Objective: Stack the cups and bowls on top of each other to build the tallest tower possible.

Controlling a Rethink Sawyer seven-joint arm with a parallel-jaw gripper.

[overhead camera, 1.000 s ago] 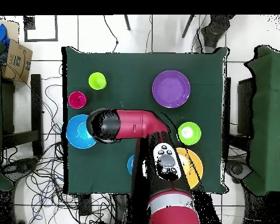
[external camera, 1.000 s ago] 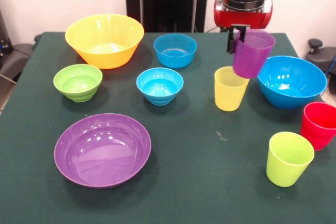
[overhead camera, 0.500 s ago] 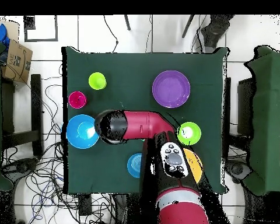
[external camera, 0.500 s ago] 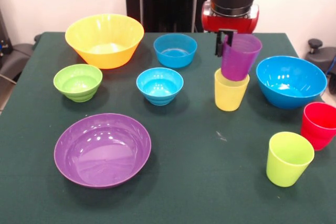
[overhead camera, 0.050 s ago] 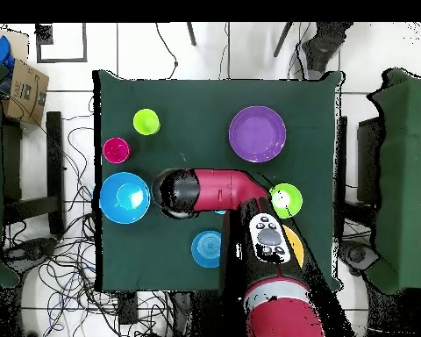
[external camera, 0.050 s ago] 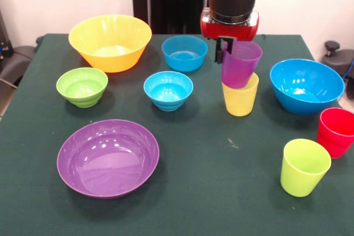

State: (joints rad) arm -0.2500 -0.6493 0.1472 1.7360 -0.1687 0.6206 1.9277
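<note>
In the front view my gripper (external camera, 0.050 s ago: 226,53) is shut on the rim of the purple cup (external camera, 0.050 s ago: 240,64). That cup hangs tilted, its base sitting in the mouth of the yellow cup (external camera, 0.050 s ago: 240,96). Near the right edge stand the red cup (external camera, 0.050 s ago: 336,131) and the lime green cup (external camera, 0.050 s ago: 304,167). The bowls lie apart: yellow-orange (external camera, 0.050 s ago: 110,41), two small blue ones (external camera, 0.050 s ago: 185,52) (external camera, 0.050 s ago: 168,89), green (external camera, 0.050 s ago: 82,85), purple (external camera, 0.050 s ago: 108,157) and large blue (external camera, 0.050 s ago: 307,85). No tower stands. From overhead the arm (overhead camera, 0.050 s ago: 210,189) hides the gripper and both of these cups.
From overhead I see the lime cup (overhead camera, 0.050 s ago: 146,121), red cup (overhead camera, 0.050 s ago: 116,149), large blue bowl (overhead camera, 0.050 s ago: 124,197), purple bowl (overhead camera, 0.050 s ago: 257,133), green bowl (overhead camera, 0.050 s ago: 286,200) and one small blue bowl (overhead camera, 0.050 s ago: 205,248). The green table (overhead camera, 0.050 s ago: 196,96) is ringed by cables and a cardboard box (overhead camera, 0.050 s ago: 21,88).
The gripper has carried the purple cup leftward in the front view and lowered it, from beside the large blue bowl to over the yellow cup's mouth.
</note>
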